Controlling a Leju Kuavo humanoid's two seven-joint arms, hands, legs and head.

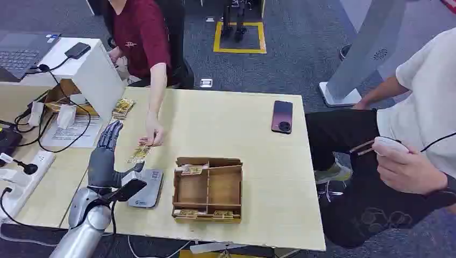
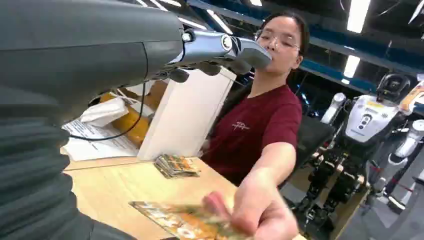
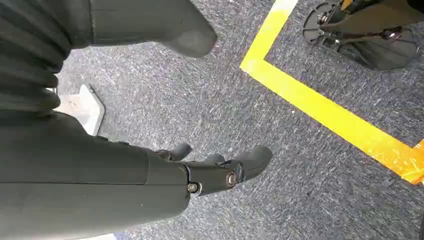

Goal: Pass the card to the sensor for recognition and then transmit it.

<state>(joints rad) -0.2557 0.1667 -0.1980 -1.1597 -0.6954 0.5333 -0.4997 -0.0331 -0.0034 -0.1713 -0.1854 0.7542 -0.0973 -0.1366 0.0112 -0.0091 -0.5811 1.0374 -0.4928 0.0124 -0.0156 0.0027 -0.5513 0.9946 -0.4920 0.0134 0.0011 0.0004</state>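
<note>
table (image 1: 258, 177) | sensor (image 1: 144, 189) | wooden tray (image 1: 208, 189) (compartmented) | phone (image 1: 282, 116) | card stack (image 1: 123, 107)

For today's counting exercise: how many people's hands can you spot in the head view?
4: one hand on the card at the table; one by the white box; two at the right, one of them holding a device. Others may be hidden.

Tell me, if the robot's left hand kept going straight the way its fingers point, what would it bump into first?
Probably the white box. The left hand is flat and open, pointing up the table past the card that the person's hand holds to its side. Depth is unclear, so it might pass just beside the box.
</note>
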